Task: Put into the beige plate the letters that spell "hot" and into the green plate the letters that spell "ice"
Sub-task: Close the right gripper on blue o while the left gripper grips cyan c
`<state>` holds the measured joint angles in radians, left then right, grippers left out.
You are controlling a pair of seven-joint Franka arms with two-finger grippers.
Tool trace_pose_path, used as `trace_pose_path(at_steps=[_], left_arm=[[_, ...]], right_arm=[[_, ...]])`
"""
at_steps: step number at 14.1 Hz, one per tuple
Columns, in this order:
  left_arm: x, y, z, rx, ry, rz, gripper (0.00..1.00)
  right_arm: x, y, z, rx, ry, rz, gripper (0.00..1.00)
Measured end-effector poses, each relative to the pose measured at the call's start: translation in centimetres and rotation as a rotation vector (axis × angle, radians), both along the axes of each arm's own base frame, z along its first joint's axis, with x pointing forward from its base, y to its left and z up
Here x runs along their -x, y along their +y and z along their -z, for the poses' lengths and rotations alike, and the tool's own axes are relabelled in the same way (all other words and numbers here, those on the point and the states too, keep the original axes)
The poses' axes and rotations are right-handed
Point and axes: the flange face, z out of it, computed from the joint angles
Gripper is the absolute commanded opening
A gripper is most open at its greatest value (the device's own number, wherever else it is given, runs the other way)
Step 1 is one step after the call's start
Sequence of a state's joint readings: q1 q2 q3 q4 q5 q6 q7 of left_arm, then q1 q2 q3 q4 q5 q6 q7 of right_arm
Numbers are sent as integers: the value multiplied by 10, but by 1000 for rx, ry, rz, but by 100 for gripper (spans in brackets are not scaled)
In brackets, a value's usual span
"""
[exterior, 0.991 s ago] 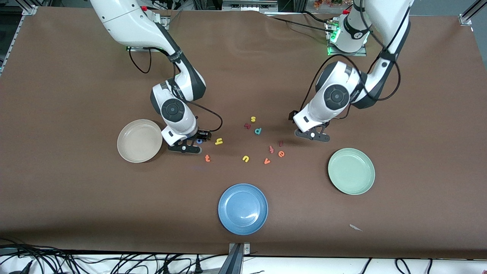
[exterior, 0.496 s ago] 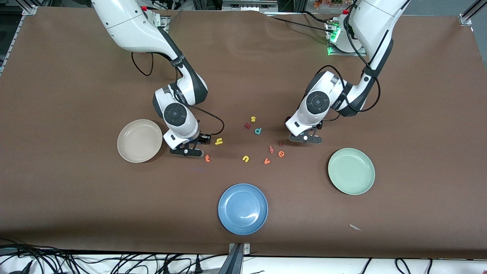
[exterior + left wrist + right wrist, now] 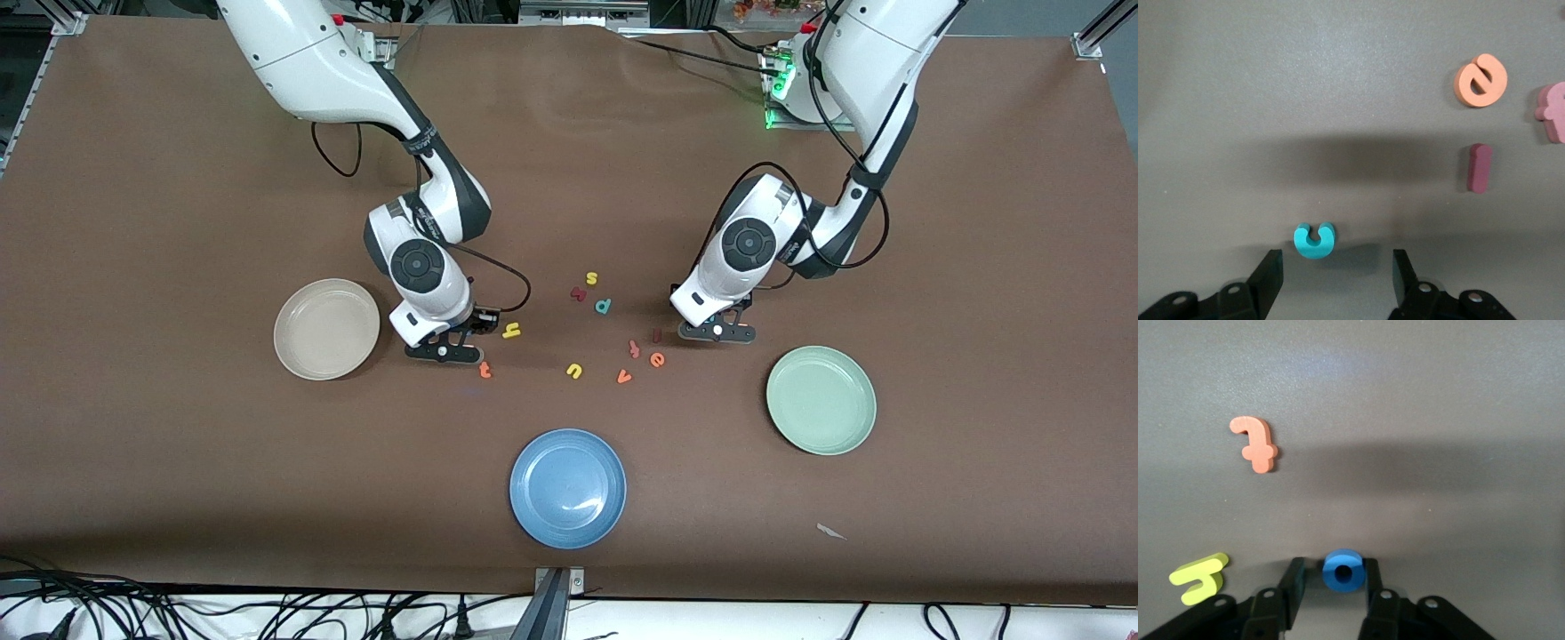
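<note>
Even overhead light is washing the brown table (image 3: 178,462), throwing soft shadows under both arms. A small glare spot is shining on the blue plate (image 3: 582,507). Wrist views are staying sharp, each showing a broad dim shadow band lying across the surface.

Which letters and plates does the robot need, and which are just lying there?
Needed:
yellow h
blue o
orange t
dark red i
teal c
orange-red e
beige plate
green plate

Just lying there:
yellow s
yellow u
teal p
orange v
blue plate
</note>
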<state>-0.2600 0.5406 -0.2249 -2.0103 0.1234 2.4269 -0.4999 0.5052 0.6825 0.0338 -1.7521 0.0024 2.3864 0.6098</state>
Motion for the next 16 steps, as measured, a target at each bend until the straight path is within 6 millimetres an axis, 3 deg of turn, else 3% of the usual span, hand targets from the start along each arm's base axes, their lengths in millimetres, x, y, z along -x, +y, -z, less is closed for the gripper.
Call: trace_pose_path(at_steps=[4, 6, 8, 10, 12, 14, 16], left_arm=[[0, 4, 8, -1, 9, -8, 69], [-4, 11, 9, -1, 9, -22, 46], [-7, 17, 9, 1, 6, -33, 22], [-8, 16, 7, 6, -1, -35, 14], [-8, 15, 7, 7, -2, -35, 4], [-8, 15, 6, 7, -3, -35, 2], [-12, 15, -1, 10, -15, -38, 2]], right_arm=[[-1, 1, -1, -2, -3, 0, 9], [-1, 1, -1, -2, -4, 0, 3], [-6, 1, -6, -6, -12, 0, 2], [-20, -6, -25, 11, 11, -27, 3], [-40, -32, -58, 28, 49, -63, 3], [-51, -65, -87, 38, 70, -105, 3], [-55, -99, -100, 56, 84, -156, 3]])
